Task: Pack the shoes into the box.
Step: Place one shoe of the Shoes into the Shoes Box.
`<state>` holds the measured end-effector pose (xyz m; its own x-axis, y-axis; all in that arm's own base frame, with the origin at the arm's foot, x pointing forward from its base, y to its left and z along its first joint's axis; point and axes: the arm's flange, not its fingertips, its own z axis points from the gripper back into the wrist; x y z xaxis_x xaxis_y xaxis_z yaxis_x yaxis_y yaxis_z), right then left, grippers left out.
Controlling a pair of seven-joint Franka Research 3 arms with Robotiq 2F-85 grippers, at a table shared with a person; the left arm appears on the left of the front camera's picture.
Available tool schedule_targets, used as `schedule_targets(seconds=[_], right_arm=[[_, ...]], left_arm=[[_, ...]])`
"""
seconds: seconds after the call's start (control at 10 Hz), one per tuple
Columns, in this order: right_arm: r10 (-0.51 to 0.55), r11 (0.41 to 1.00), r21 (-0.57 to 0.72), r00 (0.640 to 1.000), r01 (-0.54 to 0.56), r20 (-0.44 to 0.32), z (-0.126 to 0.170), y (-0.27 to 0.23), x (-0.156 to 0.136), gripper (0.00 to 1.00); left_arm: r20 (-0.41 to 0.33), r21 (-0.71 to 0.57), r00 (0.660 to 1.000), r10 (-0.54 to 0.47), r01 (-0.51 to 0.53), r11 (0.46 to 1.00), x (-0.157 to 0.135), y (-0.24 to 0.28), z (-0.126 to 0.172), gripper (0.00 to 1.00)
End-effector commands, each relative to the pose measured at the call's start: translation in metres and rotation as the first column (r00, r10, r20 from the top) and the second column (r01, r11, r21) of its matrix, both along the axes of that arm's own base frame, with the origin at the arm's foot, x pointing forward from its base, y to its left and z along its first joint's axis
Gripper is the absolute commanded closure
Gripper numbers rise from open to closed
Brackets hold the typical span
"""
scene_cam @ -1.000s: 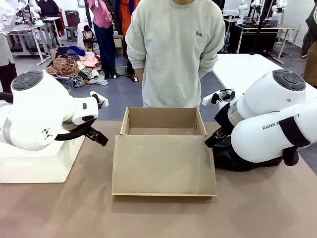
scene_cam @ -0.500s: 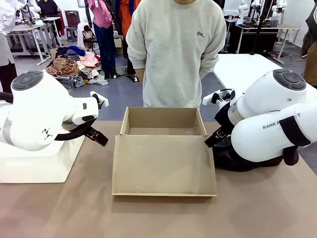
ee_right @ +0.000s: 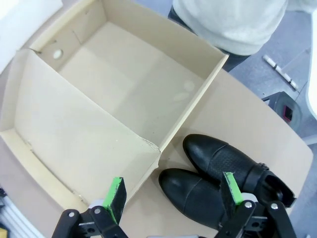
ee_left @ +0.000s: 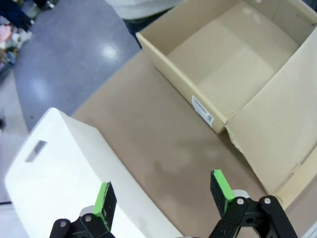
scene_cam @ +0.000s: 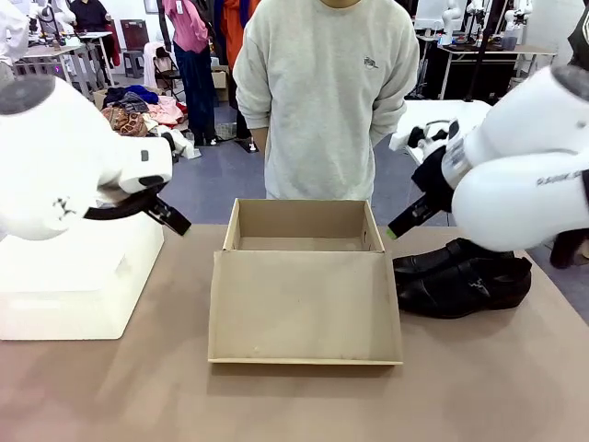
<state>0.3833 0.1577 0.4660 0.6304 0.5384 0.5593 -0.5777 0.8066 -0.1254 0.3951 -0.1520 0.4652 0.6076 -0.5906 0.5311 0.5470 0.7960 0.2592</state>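
Front view: the box (scene_cam: 299, 221) is sitting open mid-frame, its lid (scene_cam: 304, 308) lying flat toward the camera, so the empty tray is offering a clear drop-in from above. The shoes (scene_cam: 465, 281) are lying side by side on the worktop (scene_cam: 110, 387), just right of the box, touching each other, not yet packed. Right wrist view: the right hand (ee_right: 173, 191) is rising above them, fingers (ee_right: 117, 193) spread, nothing between them, backing away from the shoes. The left hand (ee_left: 162, 191) is hanging spread and empty above the strip between the white bin (ee_left: 64, 173) and the box. The person (scene_cam: 322, 92) is standing behind the box.
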Motion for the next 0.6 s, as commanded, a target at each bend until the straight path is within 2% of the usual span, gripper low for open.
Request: schedule_targets(seconds=[0.0,0.3,0.5], right_arm=[[0.063,0.998,0.008,0.998,-0.063,0.008,0.026,-0.010,-0.005,0.00],[0.093,0.995,0.024,0.995,-0.093,0.026,0.046,-0.018,-0.012,0.00],[0.185,0.978,0.091,0.982,-0.188,0.042,0.056,-0.032,-0.016,0.00]], left_arm=[[0.038,0.040,0.999,-0.008,0.007,0.999,-0.012,-0.005,0.031,0.00],[0.072,0.029,0.997,-0.024,0.022,0.999,-0.017,0.001,0.053,0.00],[0.104,-0.014,0.979,-0.173,0.176,0.984,-0.020,0.012,0.061,0.00]])
